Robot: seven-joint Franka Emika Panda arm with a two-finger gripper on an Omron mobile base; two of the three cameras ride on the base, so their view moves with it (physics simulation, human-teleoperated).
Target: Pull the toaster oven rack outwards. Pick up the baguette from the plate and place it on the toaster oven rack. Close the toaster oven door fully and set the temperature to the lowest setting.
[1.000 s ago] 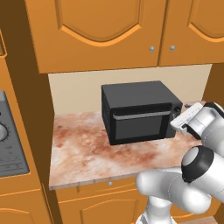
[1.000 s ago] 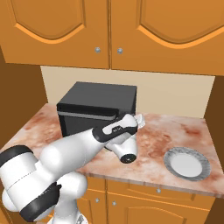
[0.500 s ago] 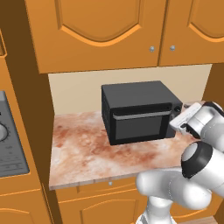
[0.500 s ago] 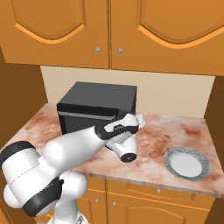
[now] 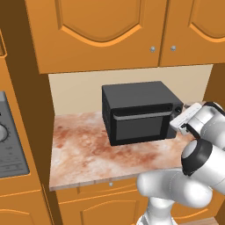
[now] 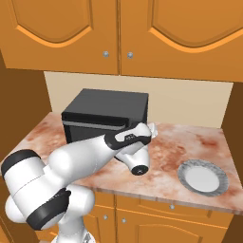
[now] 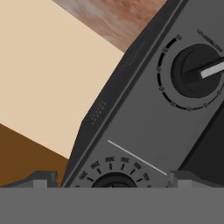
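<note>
The black toaster oven [image 5: 136,94] stands at the back of the counter with its toaster oven door [image 5: 140,128] shut, so the toaster oven rack is hidden. My gripper [image 5: 177,126] is at the oven's right front corner, close against the control strip [image 7: 144,118]. In the hand view the gripper [image 7: 114,180] is open, its fingertips [image 7: 41,178] standing to either side of a numbered dial at the bottom edge. A second knob [image 7: 197,70] sits further along the strip. The plate [image 6: 205,176] lies bare at the counter's right. The baguette is hidden.
The marbled counter [image 5: 83,149] stretches left of the oven. Orange wall cabinets [image 5: 110,30] hang above it. A stove panel [image 5: 9,149] borders the counter on the left. My arm [image 6: 90,156] crosses in front of the oven in the right base view.
</note>
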